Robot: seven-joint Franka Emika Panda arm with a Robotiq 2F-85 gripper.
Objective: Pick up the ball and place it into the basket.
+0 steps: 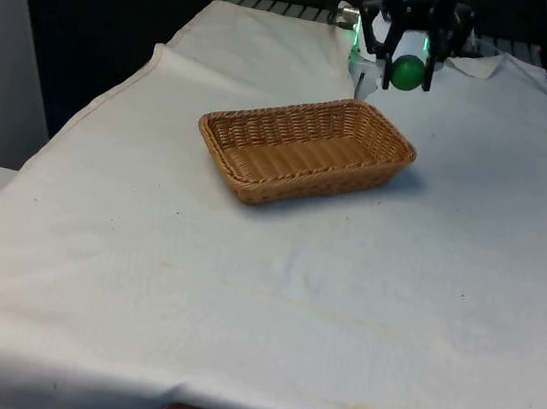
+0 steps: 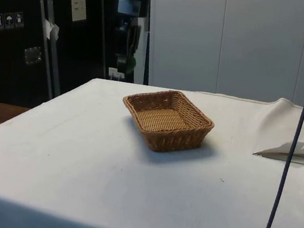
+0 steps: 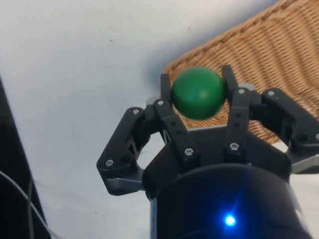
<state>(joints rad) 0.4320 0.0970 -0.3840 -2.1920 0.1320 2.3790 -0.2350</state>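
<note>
My gripper [image 1: 406,73] is shut on a green ball [image 1: 408,72] and holds it in the air, above the table just beyond the basket's far corner on the front view's right. The wrist view has the ball [image 3: 198,93] pinched between the two black fingers [image 3: 166,94], with the basket's corner [image 3: 269,55] right beneath and beside it. The basket [image 1: 307,181] is a shallow rectangular wicker one, brown, empty, and sits mid-table on the white cloth. From the side, the basket [image 2: 176,140] stands in front of the dark gripper [image 2: 128,59].
White cables [image 1: 494,64] lie at the table's far end behind the gripper. The cloth is bunched in a fold [image 2: 296,137] at the side view's right, and a thin cable [image 2: 292,145] hangs down in front of it.
</note>
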